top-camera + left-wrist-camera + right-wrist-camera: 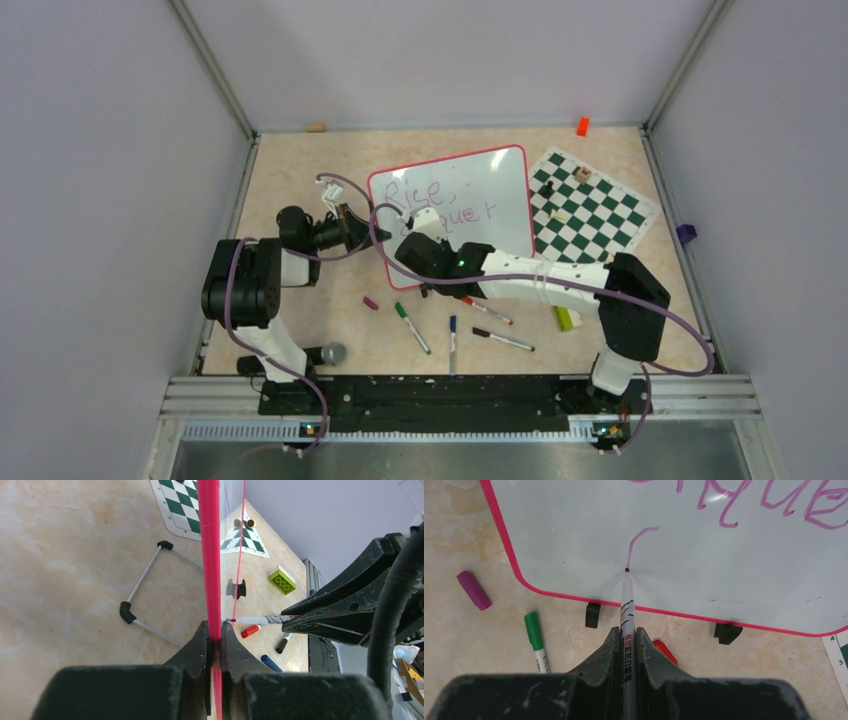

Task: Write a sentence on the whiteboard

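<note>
We clamp our left fingers point(197, 645) on the red-pink rim of the whiteboard point(510, 180), at its 9 o'clock edge. The board stands on its black feet point(593, 615) mid-tabletop point(300, 160), with the chess mat point(590, 210) just beside it at 3 o'clock. Our right fingers point(606, 650) are pressed tight around a marker point(626, 600). Its tip touches the board near 6 o'clock, at the foot of a short purple stroke point(636, 542). The sentence point(440, 200) runs across two lines above. A purple cap point(474, 590) and a green marker point(535, 635) lie at 7 o'clock.
</note>
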